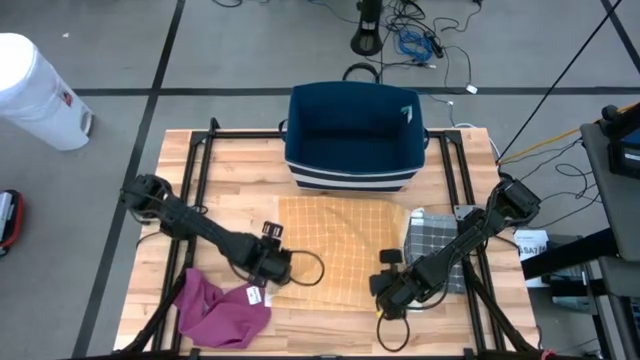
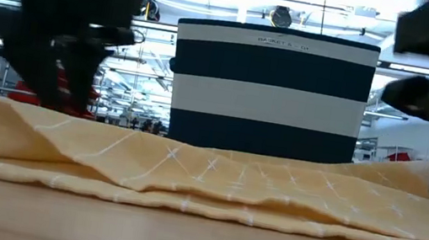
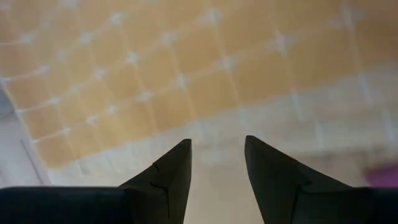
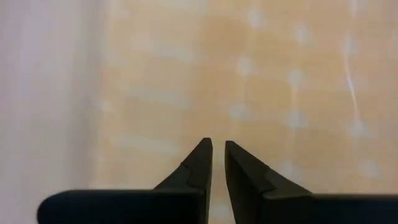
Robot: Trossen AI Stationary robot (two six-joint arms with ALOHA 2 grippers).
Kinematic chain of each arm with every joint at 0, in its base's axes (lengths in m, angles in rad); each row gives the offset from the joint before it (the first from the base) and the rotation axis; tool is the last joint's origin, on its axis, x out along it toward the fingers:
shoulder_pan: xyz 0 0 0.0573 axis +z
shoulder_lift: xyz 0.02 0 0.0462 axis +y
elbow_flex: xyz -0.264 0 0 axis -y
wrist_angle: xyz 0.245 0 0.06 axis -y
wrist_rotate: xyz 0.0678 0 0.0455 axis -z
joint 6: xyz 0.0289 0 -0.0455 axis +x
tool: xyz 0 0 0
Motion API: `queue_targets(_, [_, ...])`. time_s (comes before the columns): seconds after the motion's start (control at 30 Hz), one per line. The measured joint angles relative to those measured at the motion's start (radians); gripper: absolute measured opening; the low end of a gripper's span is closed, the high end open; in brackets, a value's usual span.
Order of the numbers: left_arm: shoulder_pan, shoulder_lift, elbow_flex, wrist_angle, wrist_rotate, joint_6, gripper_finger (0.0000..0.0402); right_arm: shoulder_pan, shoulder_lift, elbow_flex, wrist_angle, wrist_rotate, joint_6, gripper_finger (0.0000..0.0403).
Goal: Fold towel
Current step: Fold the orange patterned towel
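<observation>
The towel, yellow with a white grid, lies in loose folds at the table's middle; the low view shows its rumpled near edge resting on the wood. My left gripper hangs over the towel's near left edge. In the left wrist view this gripper is open, pointing steeply down, with nothing between its fingers. My right gripper is at the towel's near right corner. In the right wrist view it is shut to a thin slit over the yellow cloth. My right gripper points steeply down at the towel's near right part. No cloth shows between its fingers, and I cannot tell whether the tips touch the towel.
A dark blue basket with white stripes stands just beyond the towel's far edge. A magenta cloth lies at the near left, and a grey checked cloth is under the right arm. A black frame borders the table.
</observation>
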Motion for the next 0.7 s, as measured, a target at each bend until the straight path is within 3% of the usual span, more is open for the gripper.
queue_targets(0.57, [0.264,0.000,-0.062,0.132,-0.011,0.060,0.0156,0.014,0.076,-0.002,0.070,0.014,0.079,0.0033])
queue_targets(0.7, [0.321,0.000,-0.062,0.172,0.045,0.097,0.0156,0.029,0.073,-0.037,0.117,0.026,0.117,0.0033])
